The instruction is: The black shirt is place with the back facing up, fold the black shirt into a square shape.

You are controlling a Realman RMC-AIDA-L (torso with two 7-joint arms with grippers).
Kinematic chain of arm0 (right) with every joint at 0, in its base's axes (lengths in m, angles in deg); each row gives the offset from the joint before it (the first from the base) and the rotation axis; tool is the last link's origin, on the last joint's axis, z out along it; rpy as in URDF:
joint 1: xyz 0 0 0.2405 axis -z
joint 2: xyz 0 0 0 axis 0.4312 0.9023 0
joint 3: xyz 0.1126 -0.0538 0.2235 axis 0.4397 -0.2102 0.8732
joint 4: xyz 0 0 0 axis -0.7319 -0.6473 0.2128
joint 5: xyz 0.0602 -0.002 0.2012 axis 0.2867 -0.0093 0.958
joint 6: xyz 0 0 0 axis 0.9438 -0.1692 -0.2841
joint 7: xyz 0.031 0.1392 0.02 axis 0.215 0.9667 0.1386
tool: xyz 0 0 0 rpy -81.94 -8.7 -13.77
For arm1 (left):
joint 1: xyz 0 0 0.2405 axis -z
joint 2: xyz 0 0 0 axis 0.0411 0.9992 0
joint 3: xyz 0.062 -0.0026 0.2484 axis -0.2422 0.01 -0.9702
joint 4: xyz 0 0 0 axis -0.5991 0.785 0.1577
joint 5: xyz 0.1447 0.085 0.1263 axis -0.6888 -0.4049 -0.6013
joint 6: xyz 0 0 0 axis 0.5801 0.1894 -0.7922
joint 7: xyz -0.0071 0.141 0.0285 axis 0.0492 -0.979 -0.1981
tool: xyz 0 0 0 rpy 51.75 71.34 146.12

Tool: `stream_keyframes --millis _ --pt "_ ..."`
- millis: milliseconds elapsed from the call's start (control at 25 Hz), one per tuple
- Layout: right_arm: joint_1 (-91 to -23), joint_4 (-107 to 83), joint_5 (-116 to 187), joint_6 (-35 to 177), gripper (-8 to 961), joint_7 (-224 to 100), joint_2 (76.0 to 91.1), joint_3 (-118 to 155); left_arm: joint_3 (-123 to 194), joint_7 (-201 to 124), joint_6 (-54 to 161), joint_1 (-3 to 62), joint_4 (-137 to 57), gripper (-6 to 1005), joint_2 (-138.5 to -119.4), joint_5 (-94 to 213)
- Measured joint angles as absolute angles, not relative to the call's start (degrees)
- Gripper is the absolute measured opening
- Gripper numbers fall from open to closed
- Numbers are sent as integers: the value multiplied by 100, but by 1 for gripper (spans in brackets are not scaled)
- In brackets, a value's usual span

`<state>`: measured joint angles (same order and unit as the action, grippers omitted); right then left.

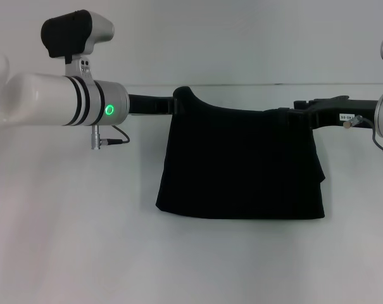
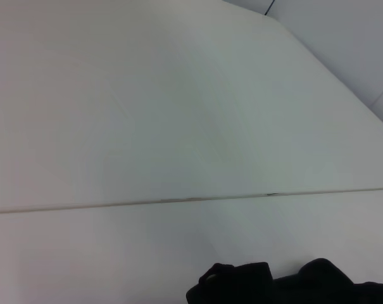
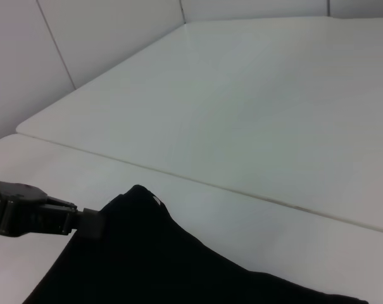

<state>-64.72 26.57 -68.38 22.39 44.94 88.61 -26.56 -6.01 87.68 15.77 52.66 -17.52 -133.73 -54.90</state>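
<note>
Black shirt (image 1: 242,164): lies as a dark, roughly rectangular panel in the middle of the head view, its upper left corner held up by the left gripper; no lettering shows on the side facing the camera.
Top edge: rises to a peak at the upper left corner of the cloth and sags in a curve toward the right corner.
Lower edge: lies along the white counter (image 1: 71,253) in the lower centre of the frame, with a small extra fold sticking out at the right side.
Left gripper (image 1: 174,105): at the centre left of the head view, black, reaching in from the white arm; its fingers are clamped on the shirt's upper left corner. The right wrist view shows the same gripper (image 3: 90,223) at the lower left of that frame, pinching the cloth's corner.
Right gripper (image 1: 285,114): at the centre right of the head view, its fingers part open at the shirt's upper right corner.
Left wrist view: mostly bare counter with a seam line across it; a bunched bit of shirt (image 2: 292,286) at the bottom edge.
</note>
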Motion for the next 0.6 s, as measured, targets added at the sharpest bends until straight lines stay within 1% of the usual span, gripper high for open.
stream_keyframes --millis 240,360,480,520,600 --pt "-6474 2676 -6838 2199 465 4495 8860 -2641 -574 8808 1791 5077 -1621 61 -13411 -5491" --pt "-6475 2682 -6819 2180 466 4495 8866 -2515 -561 8795 1906 4867 -1395 74 -13356 -5504" --pt "-6462 2701 -6669 2004 470 4381 8846 -2259 -540 8786 1594 4566 -878 165 -13297 -5456" --pt "-6447 2703 -6570 1858 472 4300 8829 -2162 -522 8735 1047 4335 -354 196 -13296 -5348" --pt "-6391 2705 -6301 1421 480 4057 8780 -1929 -525 8567 415 4148 96 257 -13331 -5212"
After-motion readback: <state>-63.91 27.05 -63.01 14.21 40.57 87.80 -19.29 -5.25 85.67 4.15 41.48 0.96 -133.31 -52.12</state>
